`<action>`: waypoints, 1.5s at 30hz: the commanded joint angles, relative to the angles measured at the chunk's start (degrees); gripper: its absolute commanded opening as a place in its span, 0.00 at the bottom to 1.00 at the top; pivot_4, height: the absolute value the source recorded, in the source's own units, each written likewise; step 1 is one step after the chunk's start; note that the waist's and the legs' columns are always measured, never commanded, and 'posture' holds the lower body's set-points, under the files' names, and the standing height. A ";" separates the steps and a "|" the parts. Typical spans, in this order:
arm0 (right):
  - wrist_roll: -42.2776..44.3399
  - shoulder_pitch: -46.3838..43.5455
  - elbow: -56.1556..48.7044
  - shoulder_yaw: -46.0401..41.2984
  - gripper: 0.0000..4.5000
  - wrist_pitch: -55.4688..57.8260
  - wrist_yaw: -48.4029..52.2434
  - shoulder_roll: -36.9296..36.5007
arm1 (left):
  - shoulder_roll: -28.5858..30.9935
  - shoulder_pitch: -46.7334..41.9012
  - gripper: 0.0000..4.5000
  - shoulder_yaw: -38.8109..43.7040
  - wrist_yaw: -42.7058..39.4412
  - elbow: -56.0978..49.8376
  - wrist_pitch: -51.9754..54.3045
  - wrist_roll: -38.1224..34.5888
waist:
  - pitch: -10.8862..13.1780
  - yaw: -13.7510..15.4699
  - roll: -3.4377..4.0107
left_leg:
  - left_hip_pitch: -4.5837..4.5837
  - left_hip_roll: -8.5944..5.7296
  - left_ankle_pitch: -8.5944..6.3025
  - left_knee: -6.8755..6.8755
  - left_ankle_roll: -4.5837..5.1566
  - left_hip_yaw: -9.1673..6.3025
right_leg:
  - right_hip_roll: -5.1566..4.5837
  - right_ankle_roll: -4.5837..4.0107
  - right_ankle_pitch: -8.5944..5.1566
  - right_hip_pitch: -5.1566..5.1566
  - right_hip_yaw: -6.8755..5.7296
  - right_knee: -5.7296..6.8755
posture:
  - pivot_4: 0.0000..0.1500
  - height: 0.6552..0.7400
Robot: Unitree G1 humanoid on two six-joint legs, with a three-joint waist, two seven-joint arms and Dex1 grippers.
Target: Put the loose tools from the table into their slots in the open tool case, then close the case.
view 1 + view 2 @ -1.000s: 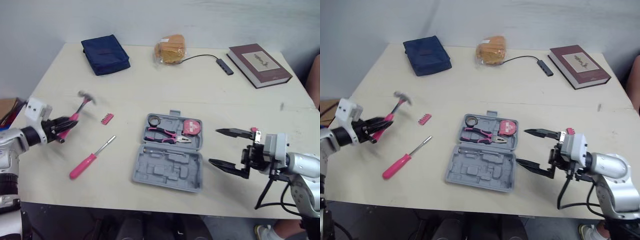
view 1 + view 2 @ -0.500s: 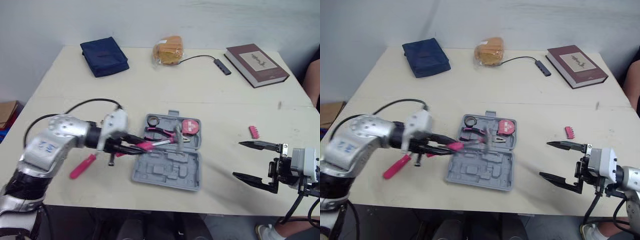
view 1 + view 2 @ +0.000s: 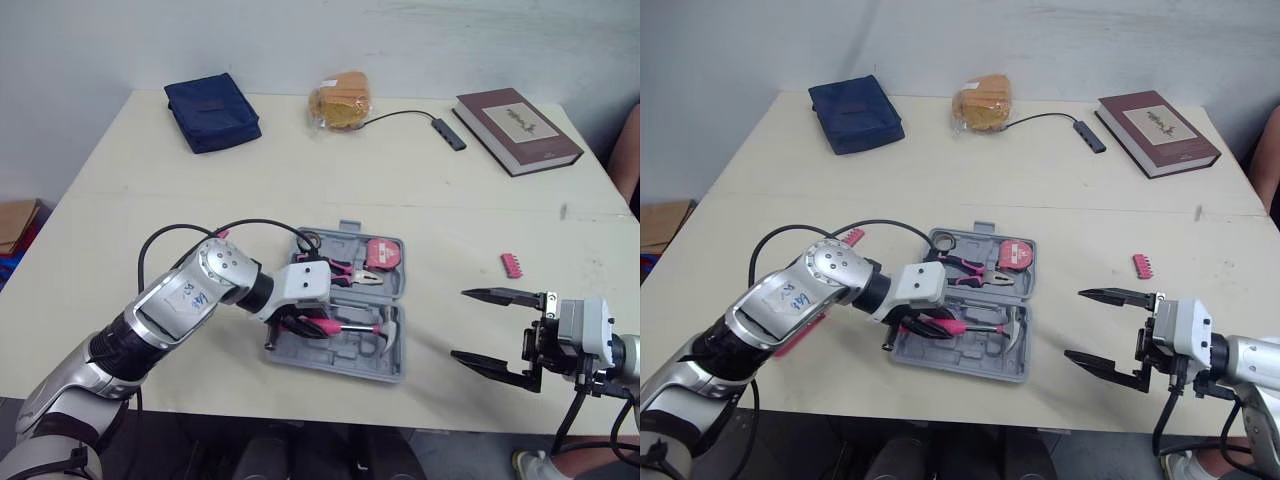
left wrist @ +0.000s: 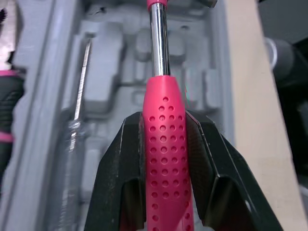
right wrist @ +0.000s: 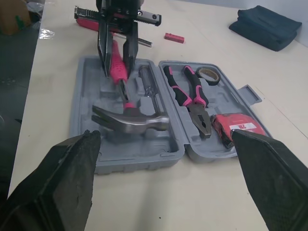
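The grey tool case (image 3: 283, 352) lies open at the table's front middle. Its far half holds pink pliers (image 3: 345, 272), a tape measure (image 3: 380, 254) and a tape roll (image 3: 308, 240). My left gripper (image 3: 310, 325) is shut on the pink handle of the hammer (image 4: 164, 144). The hammer's steel head (image 5: 130, 120) rests over the near half's right end. My left forearm partly hides the pink screwdriver (image 3: 790, 340). One pink bit holder (image 3: 851, 236) lies left of the case, another (image 3: 513, 264) to its right. My right gripper (image 3: 460, 325) hangs open and empty right of the case.
Along the table's far edge lie a navy pouch (image 3: 212, 110), a bagged bun (image 3: 340, 98), a cable with a hub (image 3: 448, 132) and a brown book (image 3: 518, 128). A person's arm (image 3: 630, 150) shows at the right edge.
My left gripper has carried the hammer down and forward, from above the case's hinge into the near half. The right gripper has barely shifted.
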 commanded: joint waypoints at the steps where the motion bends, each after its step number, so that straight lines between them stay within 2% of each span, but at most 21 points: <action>1: 0.19 0.87 -2.80 -0.57 1.00 0.18 -1.31 0.31 | -1.05 -1.88 0.12 -2.00 0.64 0.90 -2.51 3.99 | 0.00 0.10 0.00 | 0.01 0.00 0.01 0.00 -0.01 0.00 | 0.00 0.00 0.00 0.01 0.00 0.00 | 1.00 1.00; 12: -0.37 -0.43 -4.69 1.27 1.00 1.28 -5.07 0.61 | -3.97 -3.97 0.12 -4.98 -0.78 5.93 -5.49 10.07 | 0.00 0.07 0.00 | 0.01 -0.02 0.11 0.05 -0.15 0.01 | 0.01 0.01 0.00 0.00 0.01 0.04 | 1.00 1.00; 16: -0.44 -0.07 -5.91 1.99 1.00 1.76 -6.15 0.65 | -2.62 -3.62 0.12 -5.53 -2.87 5.62 -5.76 11.22 | 0.00 -0.02 0.00 | 0.01 -0.02 0.12 0.05 -0.17 0.02 | 0.01 0.01 0.00 0.00 0.02 0.06 | 1.00 1.00; 18: -0.58 -0.30 -6.17 2.20 1.00 1.94 -6.65 0.67 | -2.61 -3.00 0.35 -5.03 -3.54 4.87 -6.86 10.93 | 0.00 -0.12 0.00 | 0.02 0.00 0.12 0.05 -0.17 0.01 | 0.03 0.01 0.00 0.00 0.02 0.08 | 1.00 1.00; 22: -1.13 -0.56 -7.04 2.72 1.00 2.37 -8.44 1.21 | -4.62 -2.54 0.72 0.81 -4.72 3.57 -9.20 5.83 | 0.00 0.04 0.00 | 0.02 -0.01 0.12 0.07 -0.16 0.02 | 0.01 0.01 0.00 0.00 0.02 0.09 | 1.00 1.00; 24: -1.40 -0.59 -7.05 3.04 1.00 2.39 -8.78 1.39 | -3.70 -1.90 0.72 3.28 -6.10 3.77 -13.47 4.87 | 0.00 0.02 0.00 | -0.01 -0.01 0.12 0.09 -0.17 0.00 | 0.00 0.01 0.00 -0.01 0.01 0.10 | 1.00 1.00; 26: -2.08 -0.97 -6.68 3.54 1.00 1.99 -8.88 1.40 | -4.61 -0.42 0.72 6.88 -5.89 4.74 -14.70 2.13 | 0.00 -0.07 0.00 | 0.00 0.00 0.14 0.09 -0.20 0.01 | 0.00 0.00 0.00 -0.02 0.01 0.10 | 1.00 1.00; 28: -2.45 -1.57 -6.34 3.96 1.00 1.82 -9.04 1.46 | -6.51 1.40 0.72 9.92 -5.76 7.13 -21.38 0.54 | -0.01 -0.09 0.01 | 0.04 0.00 0.13 0.09 -0.19 0.03 | 0.00 0.00 0.00 -0.01 0.02 0.14 | 1.00 1.00; 31: -2.82 -2.50 -5.98 4.68 1.00 1.77 -9.29 1.63 | -9.80 5.79 0.53 13.89 -6.71 9.60 -28.42 -3.08 | -0.01 -0.04 0.01 | 0.05 -0.01 0.14 0.13 -0.19 0.04 | -0.04 0.01 0.00 0.00 0.02 0.18 | 1.00 1.00; 32: -2.94 -2.67 -5.84 4.83 1.00 1.71 -9.30 1.68 | -10.51 6.56 0.41 14.44 -6.16 10.33 -29.11 -3.11 | 0.00 -0.02 0.01 | 0.03 -0.01 0.14 0.14 -0.20 0.04 | -0.04 0.01 0.00 -0.01 0.02 0.18 | 1.00 1.00; 33: -3.05 -2.81 -5.74 4.95 1.00 1.69 -9.31 1.72 | -11.02 7.15 0.34 14.62 -5.58 11.12 -29.59 -2.80 | -0.01 0.02 0.01 | 0.01 -0.01 0.14 0.16 -0.20 0.03 | -0.04 0.01 0.00 -0.02 0.01 0.19 | 1.00 1.00; 36: -3.13 -2.83 -5.80 4.83 1.00 1.71 -9.75 2.06 | -10.89 10.84 0.01 13.01 -4.18 13.97 -33.35 0.75 | -0.01 0.00 0.01 | 0.03 -0.02 0.13 0.20 -0.19 0.02 | -0.03 0.01 0.00 0.00 0.01 0.21 | 1.00 1.00; 45: -3.21 -2.33 -6.66 5.12 1.00 2.10 -10.29 2.61 | -12.50 15.90 0.01 12.73 -0.83 13.68 -31.34 1.28 | -0.01 0.01 0.01 | 0.03 -0.02 0.00 0.25 0.05 0.03 | -0.05 0.01 0.00 -0.01 0.02 0.30 | 1.00 1.00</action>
